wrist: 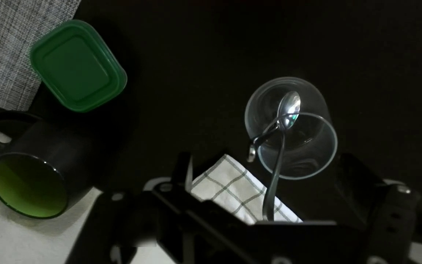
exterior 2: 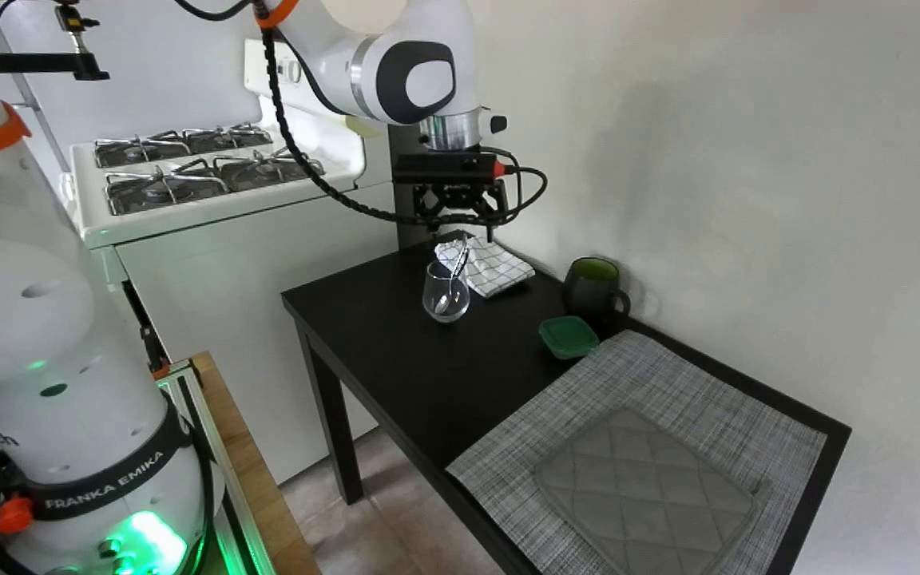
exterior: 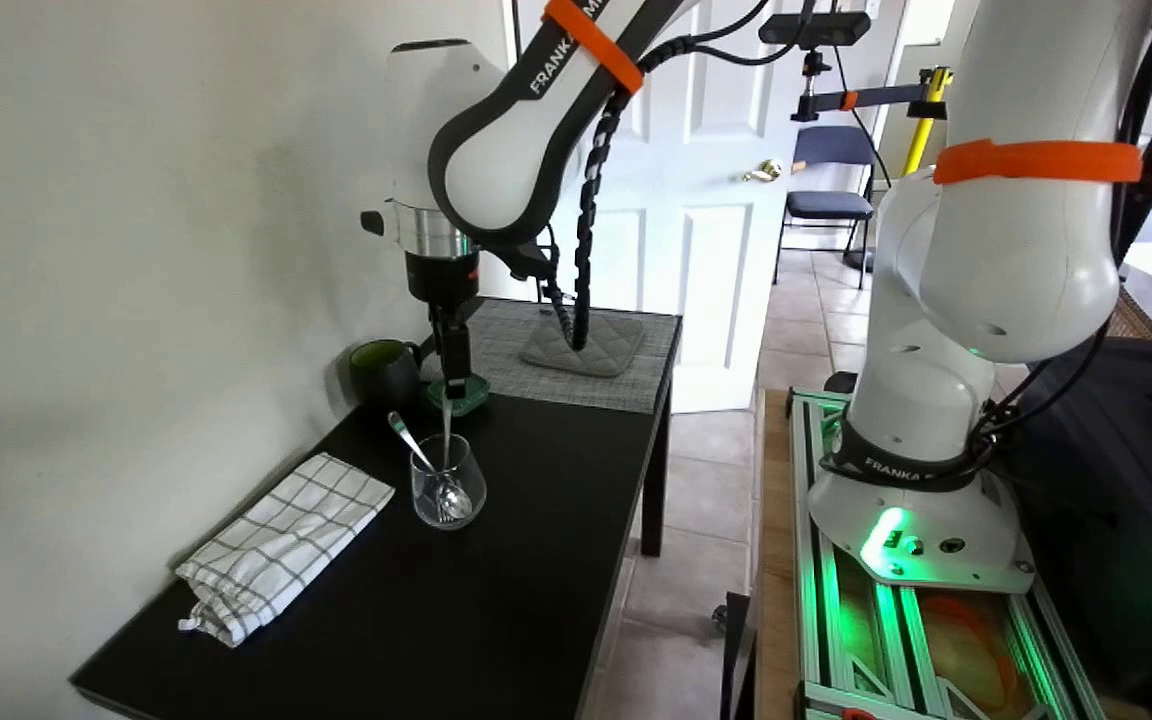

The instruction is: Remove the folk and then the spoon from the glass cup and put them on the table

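The clear glass cup (exterior: 473, 488) stands upright on the black table (exterior: 496, 620); it shows too in an exterior view (exterior 2: 433, 302) and the wrist view (wrist: 302, 161). A metal spoon's bowl (wrist: 289, 106) rests inside it. Two handles stick out above the rim: a nearly upright handle (wrist: 277, 165) and a tilted handle (wrist: 260, 141) leaning over the rim. The fork's tines barely show, so I cannot tell surely which handle is whose. My gripper (wrist: 266, 168) is open and empty, fingers wide apart; it hangs pointing down above the cup (exterior 2: 461, 233), around the upright handle's top.
A checked towel (exterior: 286, 540) lies beside the cup along the wall. A dark mug with a green inside (exterior 2: 590, 291) and a green lidded container (exterior 2: 568, 337) stand nearby. A grey placemat (exterior 2: 508, 463) with a quilted pad (exterior 2: 644, 487) covers one table end.
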Available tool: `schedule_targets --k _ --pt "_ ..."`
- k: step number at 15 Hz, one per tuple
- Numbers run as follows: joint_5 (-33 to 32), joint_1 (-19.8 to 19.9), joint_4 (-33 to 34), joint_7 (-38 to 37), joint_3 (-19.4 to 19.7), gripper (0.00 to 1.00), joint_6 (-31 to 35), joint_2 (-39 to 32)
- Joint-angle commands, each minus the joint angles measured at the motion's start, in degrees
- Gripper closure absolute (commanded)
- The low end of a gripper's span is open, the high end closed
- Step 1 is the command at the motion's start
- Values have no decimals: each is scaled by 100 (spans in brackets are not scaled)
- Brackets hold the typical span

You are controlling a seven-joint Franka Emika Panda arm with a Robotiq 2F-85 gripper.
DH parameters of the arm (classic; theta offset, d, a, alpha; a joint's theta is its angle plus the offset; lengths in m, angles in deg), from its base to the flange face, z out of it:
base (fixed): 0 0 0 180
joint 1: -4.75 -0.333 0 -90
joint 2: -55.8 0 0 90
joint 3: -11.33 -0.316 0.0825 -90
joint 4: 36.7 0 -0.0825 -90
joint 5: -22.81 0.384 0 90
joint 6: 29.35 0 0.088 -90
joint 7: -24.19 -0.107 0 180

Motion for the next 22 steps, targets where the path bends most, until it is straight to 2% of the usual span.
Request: schedule_targets --k 1,2,3,4,5,6,11,12,13,14,20,21,22 --pt "295 85 234 427 -12 0 -66 -353" --pt "326 114 261 477 -24 3 -78 -400" --pt "350 141 284 517 -34 11 -92 -435" --pt "369 168 306 552 -41 28 -97 -466" --pt "360 193 325 554 -46 29 -97 -497" --pt "352 216 338 567 -51 35 -106 -518" --pt "368 283 373 565 -79 75 -184 -570" --pt "372 288 378 565 -86 34 -193 -577" --pt "392 294 387 585 -99 38 -215 -580" --pt "406 295 387 592 -107 38 -211 -584" --pt "657 283 382 733 -183 0 -268 -608" --pt "699 280 380 756 -195 3 -282 -613" --pt "745 277 384 787 -211 15 -310 -620"
